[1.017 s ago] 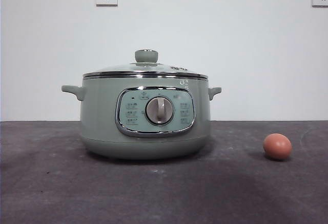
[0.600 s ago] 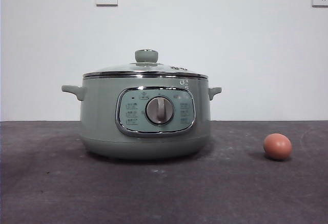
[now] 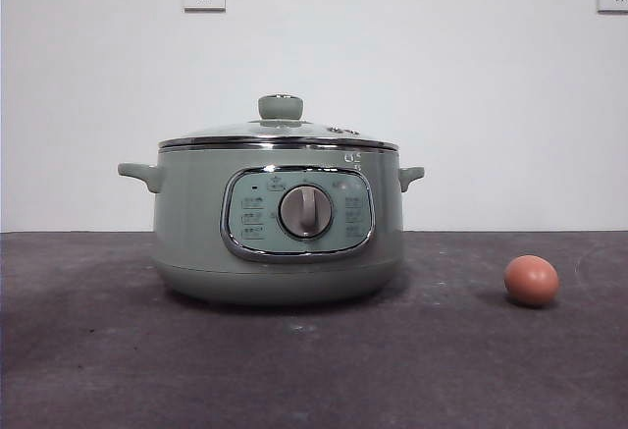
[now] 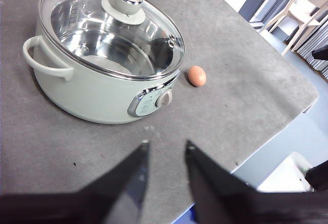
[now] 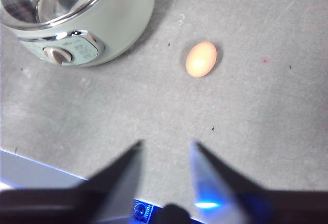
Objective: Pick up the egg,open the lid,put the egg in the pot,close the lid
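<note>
The egg is seen lying on its side on the grey table, to the right of the pot and well apart from it, untouched. In the front view its long axis runs roughly front to back. The lid is seated on the pot, knob upward, and the pot's dial is turned toward the near edge. The right gripper is held above the table short of the egg, jaws apart and empty. The left gripper is likewise parted and empty, raised on the pot's near side.
</note>
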